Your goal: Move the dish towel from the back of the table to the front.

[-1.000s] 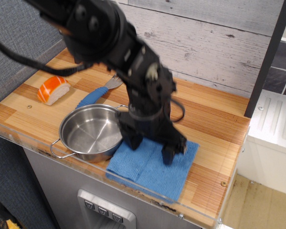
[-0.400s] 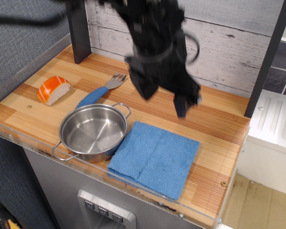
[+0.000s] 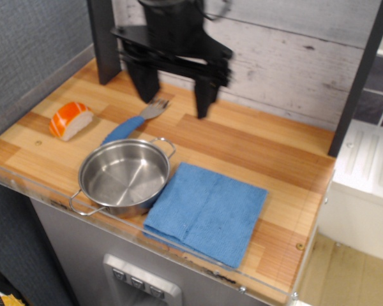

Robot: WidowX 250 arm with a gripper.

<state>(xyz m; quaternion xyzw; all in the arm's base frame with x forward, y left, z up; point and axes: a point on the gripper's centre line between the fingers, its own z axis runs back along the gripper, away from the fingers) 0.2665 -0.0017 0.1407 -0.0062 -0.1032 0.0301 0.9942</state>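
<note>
Since 1 s ago, gripper (image 3: 174,95) lifted off towel (image 3: 207,211) & pulled to back wall, jaws spread, empty. Towel lies flat at table (image 3: 277,162) front edge beside pan (image 3: 123,177); prob. done.

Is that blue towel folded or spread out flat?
Folded: the dish towel shows a seam down its middle and a layered front edge.

Striped wood table (image 3: 268,143), acrylic rim at frame bottom. On it: dish towel (image 3: 206,211) lower center at front edge, steel pan (image 3: 122,177) touching its left, blue-handled fork (image 3: 134,122) behind pan, sushi piece (image 3: 71,119) far left.
</note>
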